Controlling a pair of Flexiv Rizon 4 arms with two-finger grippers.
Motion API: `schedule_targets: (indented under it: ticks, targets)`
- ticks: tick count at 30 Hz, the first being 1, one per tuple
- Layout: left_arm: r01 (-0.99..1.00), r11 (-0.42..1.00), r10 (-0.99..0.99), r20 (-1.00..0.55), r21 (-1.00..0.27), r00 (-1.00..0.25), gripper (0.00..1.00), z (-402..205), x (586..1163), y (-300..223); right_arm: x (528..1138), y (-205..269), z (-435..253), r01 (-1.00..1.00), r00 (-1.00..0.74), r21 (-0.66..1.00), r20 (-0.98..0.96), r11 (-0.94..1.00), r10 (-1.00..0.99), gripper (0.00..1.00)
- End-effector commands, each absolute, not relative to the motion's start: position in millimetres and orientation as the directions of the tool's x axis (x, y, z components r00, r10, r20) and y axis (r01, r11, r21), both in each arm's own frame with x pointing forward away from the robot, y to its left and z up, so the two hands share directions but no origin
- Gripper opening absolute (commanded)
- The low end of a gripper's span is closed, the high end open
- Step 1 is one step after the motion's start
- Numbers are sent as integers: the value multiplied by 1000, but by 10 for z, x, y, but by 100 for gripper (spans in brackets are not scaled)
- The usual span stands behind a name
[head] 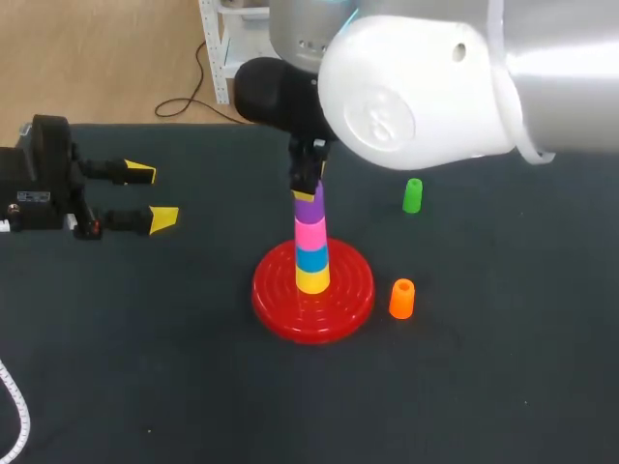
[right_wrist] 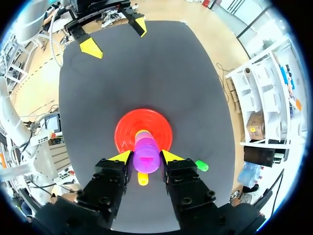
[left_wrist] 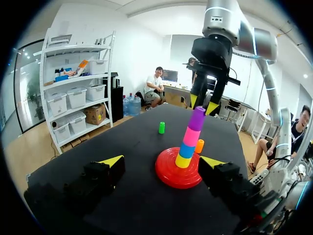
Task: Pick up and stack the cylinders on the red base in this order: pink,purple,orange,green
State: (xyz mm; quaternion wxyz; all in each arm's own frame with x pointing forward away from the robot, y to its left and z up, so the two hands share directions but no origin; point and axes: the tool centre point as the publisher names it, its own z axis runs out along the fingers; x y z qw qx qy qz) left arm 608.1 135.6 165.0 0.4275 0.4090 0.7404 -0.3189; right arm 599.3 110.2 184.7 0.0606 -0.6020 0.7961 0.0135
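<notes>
Yellow tips spread wide on nothing, your left gripper (head: 153,196) lies at the table (head: 145,367)'s left, well apart from the central red base (head: 276,300), stacked yellow cylinder (head: 312,280), blue cylinder (head: 311,258), pink cylinder (head: 310,234), purple cylinder (head: 309,208). Your right gripper (left_wrist: 202,104) straddles the purple top; it clamps the purple cylinder, its arm (head: 426,87) hiding much. Rightward stand the orange cylinder (head: 401,298), near, and green cylinder (head: 412,195), far.
</notes>
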Motion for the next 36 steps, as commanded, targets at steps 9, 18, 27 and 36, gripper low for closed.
schedule_targets:
  ticks: [9, 18, 27, 36]
  targets:
    - [878, 464, 327, -898, -118, -294, 100, 1627, 6079, 1353, 5992, 1118, 1712, -961, -268, -45, -86, 272, -960, 0]
    - [878, 464, 327, -898, -118, -294, 100, 1627, 6079, 1353, 6021, 1092, 1826, -959, -261, -81, -126, 272, -957, 100]
    - [878, 464, 327, -898, -118, -294, 100, 1627, 6079, 1353, 6127, 864, 2169, -943, -286, -99, -254, 319, -924, 100]
    - [878, 464, 327, -898, -118, -294, 100, 1627, 6079, 1353, 6322, 367, 2265, -911, -354, -91, -331, 403, -875, 100]
